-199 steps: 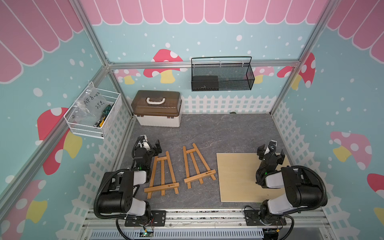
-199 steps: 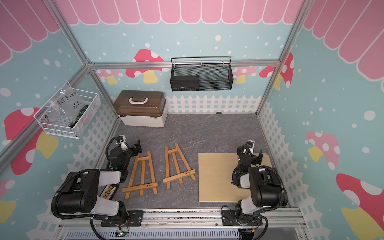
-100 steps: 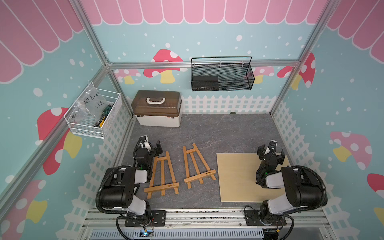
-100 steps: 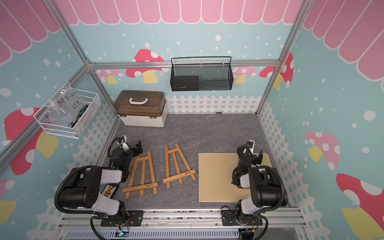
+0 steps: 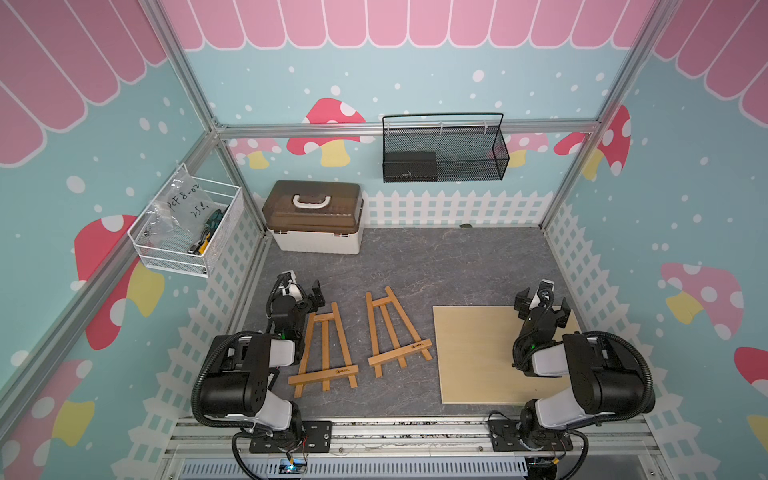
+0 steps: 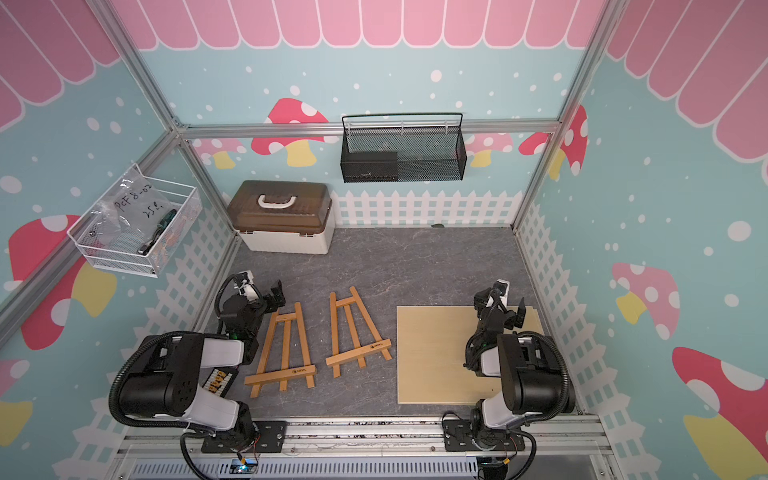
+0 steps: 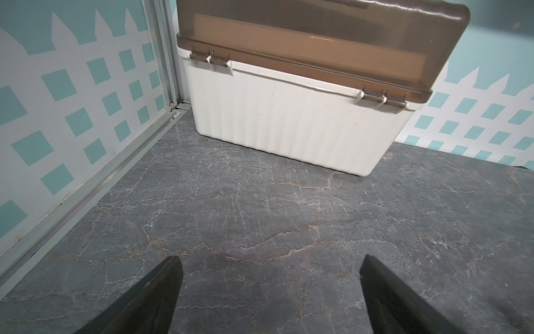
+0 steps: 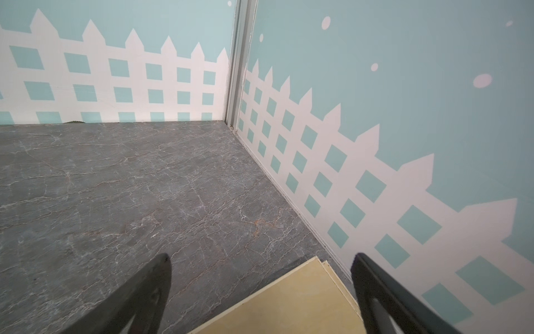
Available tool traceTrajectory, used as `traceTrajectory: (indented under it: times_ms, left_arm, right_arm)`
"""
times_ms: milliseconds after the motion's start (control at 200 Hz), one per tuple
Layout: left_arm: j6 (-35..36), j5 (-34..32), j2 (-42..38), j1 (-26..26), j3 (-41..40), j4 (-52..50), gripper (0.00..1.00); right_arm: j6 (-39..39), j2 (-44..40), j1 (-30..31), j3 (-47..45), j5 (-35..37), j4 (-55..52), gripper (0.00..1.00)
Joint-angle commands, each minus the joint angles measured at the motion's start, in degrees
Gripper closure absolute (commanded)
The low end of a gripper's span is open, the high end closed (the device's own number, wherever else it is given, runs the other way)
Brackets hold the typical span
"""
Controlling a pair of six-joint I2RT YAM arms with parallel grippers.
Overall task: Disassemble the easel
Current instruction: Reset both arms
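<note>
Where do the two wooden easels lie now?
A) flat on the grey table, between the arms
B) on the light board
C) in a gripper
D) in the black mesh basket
A: the left easel and the right easel lie flat on the grey table, beside the board.

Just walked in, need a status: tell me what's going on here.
Nothing is being handled right now. The left easel and right easel lie flat on the table between the arms, both seemingly whole. The left tool hangs open beside the left easel's top, touching nothing. The right tool hangs open over the board's far corner. Disassembly has not begun.
</note>
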Motion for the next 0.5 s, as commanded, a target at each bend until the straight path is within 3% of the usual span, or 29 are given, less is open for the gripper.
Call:
traceTrajectory:
  times_ms: [0, 495]
  left_arm:
    - [1.31, -0.76, 0.39, -0.19, -0.13, 1.40, 0.01]
    - [1.28, -0.90, 0.39, -0.19, -0.04, 1.18, 0.01]
  right_arm:
    - [-1.09, 0.17, -0.13, -0.23, -0.84, 1.37, 0.01]
    - [-0.56, 0.43, -0.09, 0.12, 0.58, 0.96, 0.00]
